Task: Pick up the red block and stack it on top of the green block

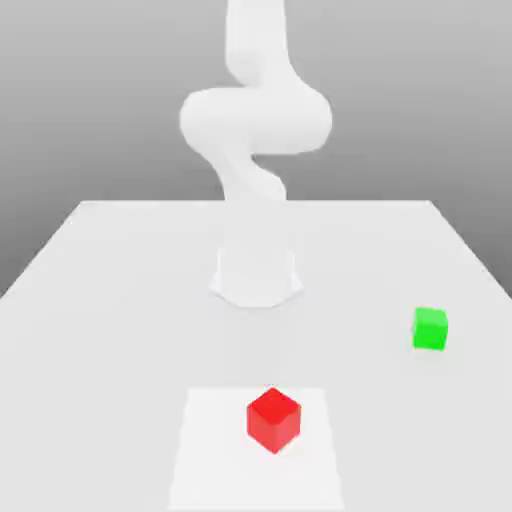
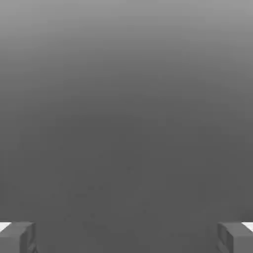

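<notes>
The exterior view looks from in front of the arm (image 1: 255,120), raised and tilted down across the white table (image 1: 110,290), facing the arm's base (image 1: 256,275) with a grey backdrop behind. It stands back far enough to take in the table's far edge and both side edges; the red block (image 1: 273,419) sits nearest the lens on a paler square patch (image 1: 215,450), the green block (image 1: 430,328) farther back toward the exterior view's right. The hand view looks out along the gripper (image 2: 126,237), close enough that its two fingertips (image 2: 17,237) stand wide apart at opposite corners, facing plain grey. The two views share no recognisable part of the scene.
</notes>
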